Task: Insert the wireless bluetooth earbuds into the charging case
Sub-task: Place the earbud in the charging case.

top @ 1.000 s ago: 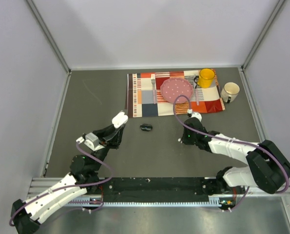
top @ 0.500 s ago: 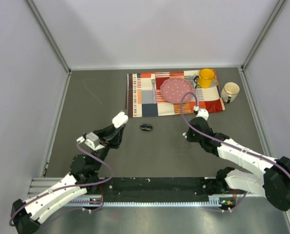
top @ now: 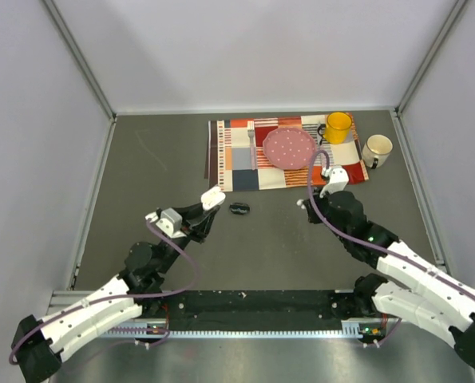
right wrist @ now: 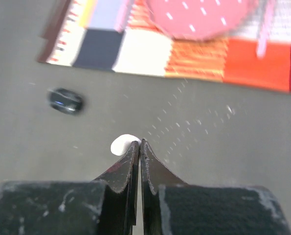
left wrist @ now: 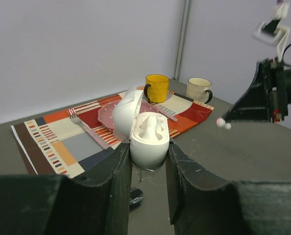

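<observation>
Lower centre of left wrist view: left gripper [left wrist: 149, 157] clamps open charging case [left wrist: 147, 134]; right gripper [right wrist: 139, 146] pinches white earbud [right wrist: 120, 145]. Carry step. Next: align over case, lower, release.

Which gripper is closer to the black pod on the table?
Left. The left gripper, holding the white case, sits just beside the black pod; the right gripper, pinching a white earbud, is farther off on its other side.

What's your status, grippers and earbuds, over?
Left gripper shut on open charging case. Right gripper shut on white earbud, not yet at the case. Small black object on table beneath, not blocking.
</observation>
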